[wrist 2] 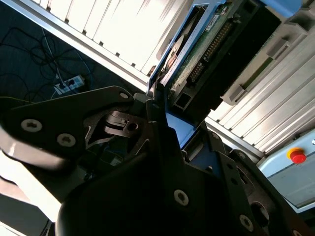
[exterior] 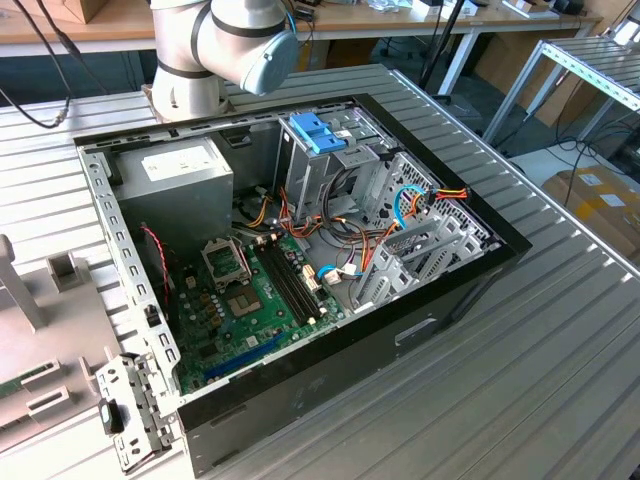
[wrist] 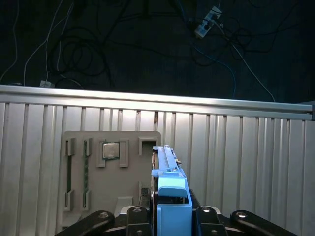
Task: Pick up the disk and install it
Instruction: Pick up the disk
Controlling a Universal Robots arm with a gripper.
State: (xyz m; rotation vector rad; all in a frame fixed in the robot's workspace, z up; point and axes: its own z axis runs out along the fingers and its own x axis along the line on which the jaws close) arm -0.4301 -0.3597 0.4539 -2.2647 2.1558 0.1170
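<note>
Closed jaws grip the disk [wrist: 168, 184] edge-on, wrist pointing down over the grey parts tray [wrist: 118, 182].

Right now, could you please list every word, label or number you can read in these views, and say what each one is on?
No text can be read in any of these views.
Print on the white sticker of the power supply: too small to read.
Markings on the motherboard: too small to read.
The disk in the second wrist view: circuit-board side showing, no legible print.

The disk [wrist: 171, 194] rail: apparently smooth plastic.
</note>
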